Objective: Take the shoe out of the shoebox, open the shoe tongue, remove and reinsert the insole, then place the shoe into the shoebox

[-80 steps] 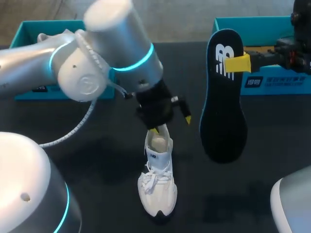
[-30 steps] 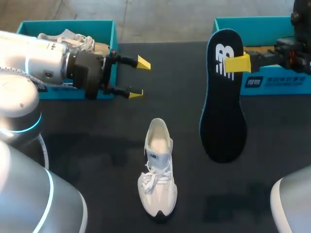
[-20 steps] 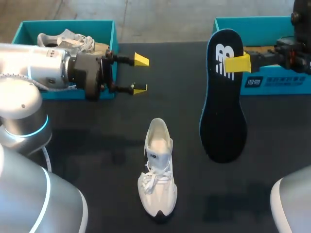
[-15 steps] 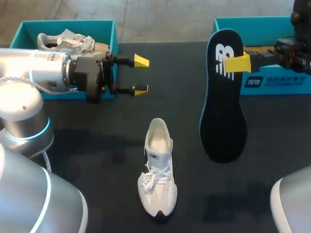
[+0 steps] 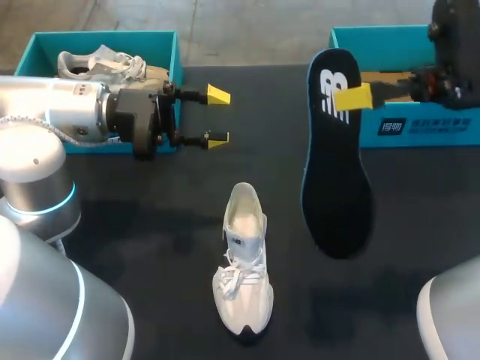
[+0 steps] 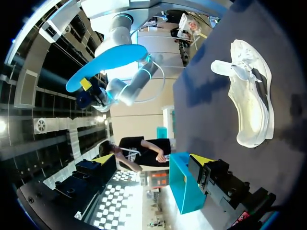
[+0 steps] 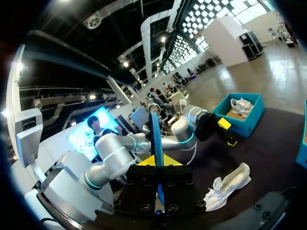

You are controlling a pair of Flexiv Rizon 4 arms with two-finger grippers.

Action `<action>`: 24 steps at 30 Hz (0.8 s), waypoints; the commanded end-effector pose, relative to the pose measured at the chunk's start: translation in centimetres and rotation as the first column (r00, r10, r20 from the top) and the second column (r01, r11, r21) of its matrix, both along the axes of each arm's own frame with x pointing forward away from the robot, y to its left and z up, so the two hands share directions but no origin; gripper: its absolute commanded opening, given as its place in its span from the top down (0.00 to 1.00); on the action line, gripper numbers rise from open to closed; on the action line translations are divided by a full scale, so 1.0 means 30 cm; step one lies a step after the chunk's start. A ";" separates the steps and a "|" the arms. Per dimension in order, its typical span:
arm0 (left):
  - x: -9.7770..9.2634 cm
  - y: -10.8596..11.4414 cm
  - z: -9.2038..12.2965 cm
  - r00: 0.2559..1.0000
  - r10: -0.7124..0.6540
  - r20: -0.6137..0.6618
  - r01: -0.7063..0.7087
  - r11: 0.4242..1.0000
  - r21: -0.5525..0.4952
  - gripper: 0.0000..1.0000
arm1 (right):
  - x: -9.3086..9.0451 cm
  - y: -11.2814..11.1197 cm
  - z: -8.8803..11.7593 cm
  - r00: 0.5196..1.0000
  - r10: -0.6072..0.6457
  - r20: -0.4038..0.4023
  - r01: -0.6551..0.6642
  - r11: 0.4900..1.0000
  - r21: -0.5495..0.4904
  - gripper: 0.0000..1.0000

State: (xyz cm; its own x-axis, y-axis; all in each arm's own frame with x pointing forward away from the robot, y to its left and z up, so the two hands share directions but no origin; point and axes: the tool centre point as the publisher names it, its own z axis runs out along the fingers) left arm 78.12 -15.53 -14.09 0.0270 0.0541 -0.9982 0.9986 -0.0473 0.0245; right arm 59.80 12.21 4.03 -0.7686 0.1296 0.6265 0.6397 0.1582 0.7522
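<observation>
Where the right gripper (image 5: pixel 346 98) clamps the black insole (image 5: pixel 334 180) near its upper end, upper right of the head view, the insole hangs wider end down, its top edge just beside the left wall of a teal shoebox (image 5: pixel 405 127); left gripper (image 5: pixel 216 116), fingers spread and empty, upper left of centre, beside a second shoebox (image 5: pixel 45 41) holding another shoe (image 5: pixel 97 64); white shoe (image 5: pixel 244 262) lies lower centre on the dark table (image 5: pixel 150 247), apart from both grippers, bare table around it.
</observation>
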 end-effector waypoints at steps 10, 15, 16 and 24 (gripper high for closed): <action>0.001 -0.003 -0.002 1.000 0.000 0.002 0.000 1.000 -0.002 0.00 | 0.384 0.011 0.010 0.992 0.098 -0.084 -0.099 0.995 -0.001 1.00; 0.001 -0.003 -0.002 1.000 0.000 0.002 0.000 1.000 -0.002 0.00 | 0.402 0.006 -0.003 0.990 0.093 -0.108 -0.096 0.995 -0.019 1.00; 0.001 -0.003 -0.002 1.000 0.000 0.002 0.000 1.000 -0.002 0.00 | 0.402 0.006 -0.003 0.990 0.093 -0.108 -0.096 0.995 -0.019 1.00; 0.001 -0.003 -0.002 1.000 0.000 0.002 0.000 1.000 -0.002 0.00 | 0.402 0.006 -0.003 0.990 0.093 -0.108 -0.096 0.995 -0.019 1.00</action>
State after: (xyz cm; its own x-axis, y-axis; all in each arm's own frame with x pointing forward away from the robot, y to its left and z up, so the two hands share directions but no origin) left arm 78.17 -15.48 -14.07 0.0270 0.0532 -0.9982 0.9985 -0.0485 0.0245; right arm 71.19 12.00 3.51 -0.7075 0.0754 0.7027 0.7032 0.1745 0.6893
